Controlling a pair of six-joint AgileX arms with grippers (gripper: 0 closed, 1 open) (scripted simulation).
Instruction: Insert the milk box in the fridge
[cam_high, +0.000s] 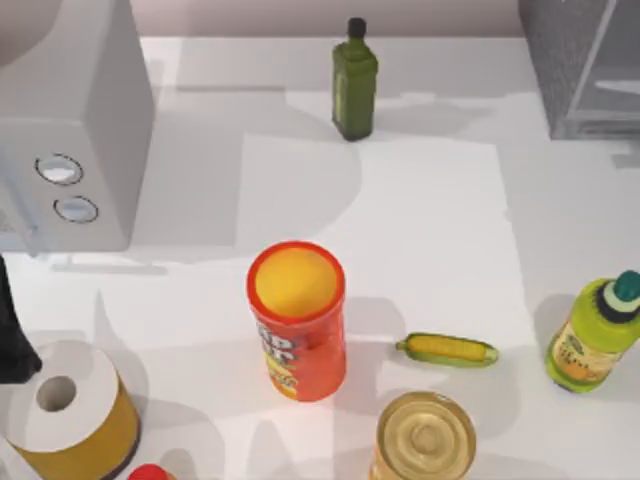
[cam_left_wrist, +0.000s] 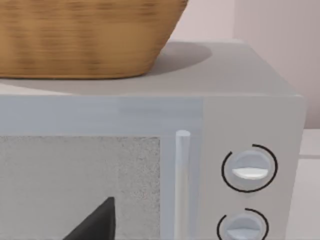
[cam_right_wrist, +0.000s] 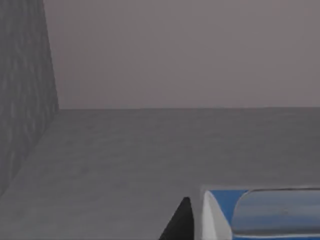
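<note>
Bright, even light washes the white tabletop (cam_high: 430, 230) in the top view, and we see soft grey shadows falling toward the right of several objects. The orange can (cam_high: 297, 320), the green bottle (cam_high: 354, 80) and the corn cob (cam_high: 447, 350) each cast pale, overlapping shadows, suggesting several light sources. The pale grey appliance (cam_high: 75, 120) throws a broad, faint shadow across the tabletop to its right. In the left wrist view, the basket (cam_left_wrist: 85, 35) looks slightly blurred and drops a soft shadow on the appliance's top. The right wrist view is dimmer: we see muted grey walls of the fridge (cam_right_wrist: 150, 165) interior, evenly shaded, without glare.
</note>
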